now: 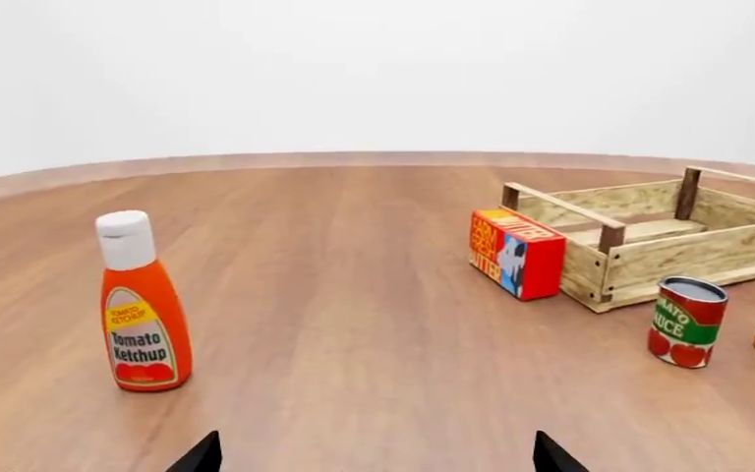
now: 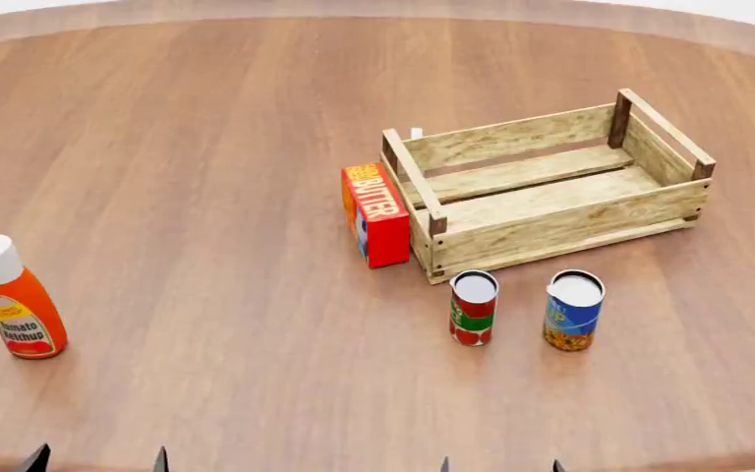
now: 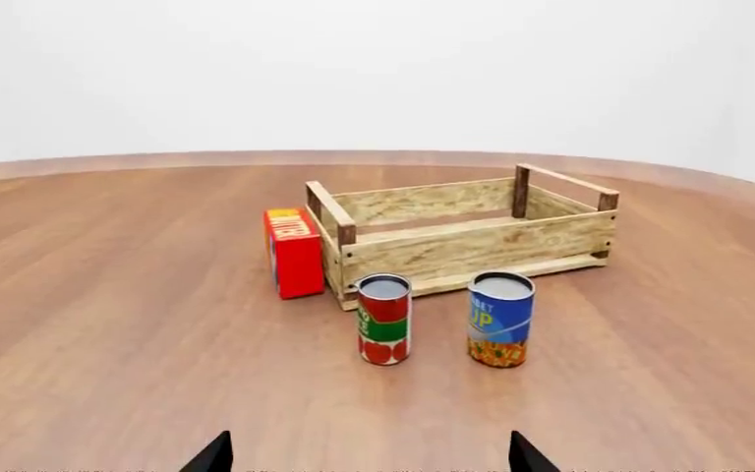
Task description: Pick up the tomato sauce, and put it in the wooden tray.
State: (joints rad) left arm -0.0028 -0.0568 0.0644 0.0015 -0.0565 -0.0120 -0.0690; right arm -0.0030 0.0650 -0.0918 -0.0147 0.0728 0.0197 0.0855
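Note:
The tomato sauce can (image 2: 474, 308), silver-topped with a red-and-green label, stands upright on the table just in front of the wooden tray (image 2: 554, 228). It also shows in the right wrist view (image 3: 384, 320) and the left wrist view (image 1: 687, 322). The pale slatted tray (image 3: 470, 251) is empty; it also shows in the left wrist view (image 1: 672, 258). My right gripper (image 3: 369, 460) is open and empty, well short of the can. My left gripper (image 1: 375, 460) is open and empty over bare table. In the head view only the fingertips of the left gripper (image 2: 95, 460) and the right gripper (image 2: 498, 465) show at the near edge.
A blue-and-yellow can (image 2: 573, 311) stands right of the sauce can. A red butter box (image 2: 375, 214) leans against the tray's left end. An orange ketchup bottle (image 2: 17, 299) stands far left. The round wooden table (image 2: 194, 147) spreads around them.

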